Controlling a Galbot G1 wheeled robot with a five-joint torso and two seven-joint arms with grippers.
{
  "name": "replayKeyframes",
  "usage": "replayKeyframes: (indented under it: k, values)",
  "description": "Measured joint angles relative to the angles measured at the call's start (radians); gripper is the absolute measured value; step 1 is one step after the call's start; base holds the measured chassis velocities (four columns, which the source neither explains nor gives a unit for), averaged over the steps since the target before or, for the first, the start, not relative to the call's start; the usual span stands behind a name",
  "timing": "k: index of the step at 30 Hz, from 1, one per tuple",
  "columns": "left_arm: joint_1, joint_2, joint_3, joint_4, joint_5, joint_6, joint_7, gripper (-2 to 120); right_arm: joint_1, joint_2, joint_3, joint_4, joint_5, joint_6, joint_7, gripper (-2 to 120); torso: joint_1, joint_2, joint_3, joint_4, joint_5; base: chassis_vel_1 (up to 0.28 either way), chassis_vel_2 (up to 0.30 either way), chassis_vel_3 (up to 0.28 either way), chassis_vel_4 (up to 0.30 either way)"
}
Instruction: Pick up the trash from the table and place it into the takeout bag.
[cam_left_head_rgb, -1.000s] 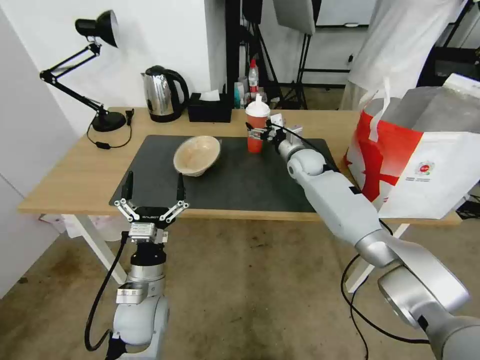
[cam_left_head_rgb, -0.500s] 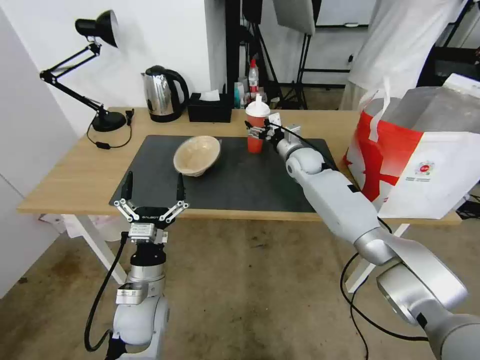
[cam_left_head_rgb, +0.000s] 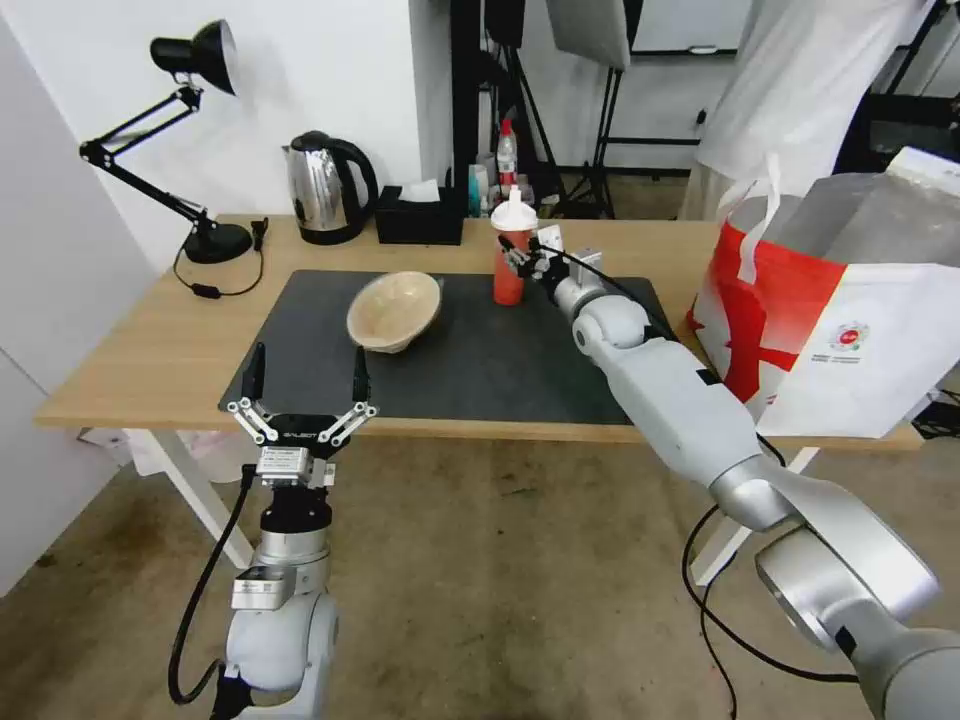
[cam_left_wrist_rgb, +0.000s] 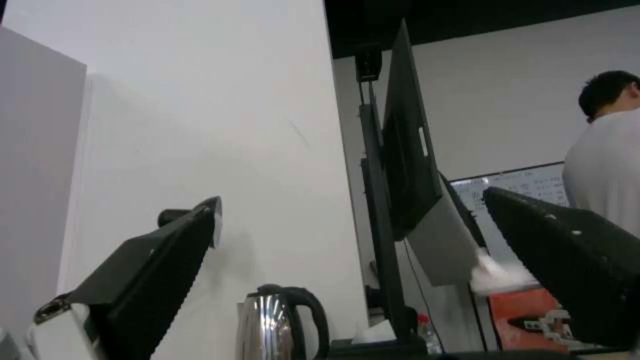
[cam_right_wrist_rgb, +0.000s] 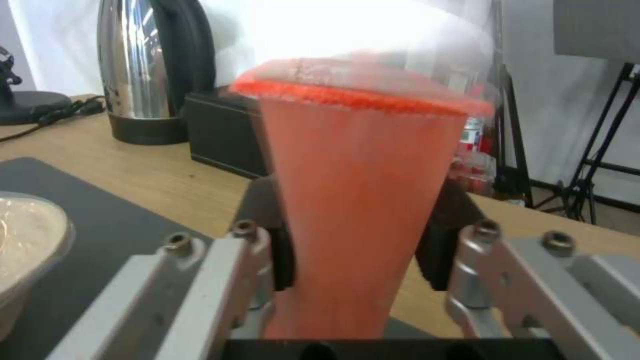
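A red translucent cup (cam_left_head_rgb: 509, 262) with a white lid stands upright at the back of the dark grey mat (cam_left_head_rgb: 470, 365). My right gripper (cam_left_head_rgb: 520, 264) is shut on its upper half. In the right wrist view the cup (cam_right_wrist_rgb: 360, 190) sits between the black pads (cam_right_wrist_rgb: 283, 256), pinched in at the waist. A beige paper-pulp bowl (cam_left_head_rgb: 393, 310) rests tilted on the mat's left half, apart from both grippers. The takeout bag (cam_left_head_rgb: 850, 320) stands open at the table's right end. My left gripper (cam_left_head_rgb: 305, 385) hangs open in front of the table's near edge, holding nothing.
A steel kettle (cam_left_head_rgb: 322, 188), a black tissue box (cam_left_head_rgb: 420, 215) and a black desk lamp (cam_left_head_rgb: 195, 150) line the back of the light-wood table (cam_left_head_rgb: 150, 345). A person in white stands behind the bag. Tripods and stands fill the floor behind the table.
The right gripper's fingers have closed onto the red cup, which now looks squeezed narrower. The left arm, the bowl and the bag have not moved.
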Motion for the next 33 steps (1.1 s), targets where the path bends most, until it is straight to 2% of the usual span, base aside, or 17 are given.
replayKeyframes:
  k: [12, 28, 33]
  values:
    - [-0.006, 0.0, -0.001, 0.0, 0.002, 0.002, 0.0, 100, -0.004, -0.024, 0.005, 0.051, 0.003, -0.001, 0.002, 3, 0.0, 0.0, 0.0, 0.0, 0.0001, 0.0, 0.0, 0.0, 0.0]
    - [-0.01, 0.0, -0.001, 0.0, 0.003, 0.004, 0.0, 100, -0.01, -0.062, 0.015, 0.141, 0.024, -0.011, 0.012, 2, 0.0, 0.0, 0.0, 0.0, 0.0, 0.0, 0.0, 0.0, 0.0]
    - [-0.013, 0.0, -0.003, 0.0, 0.005, 0.006, 0.001, 100, -0.022, -0.089, 0.049, 0.236, 0.04, -0.029, 0.021, 2, 0.0, 0.0, 0.0, 0.0, 0.0, 0.0, 0.0, 0.0, 0.0]
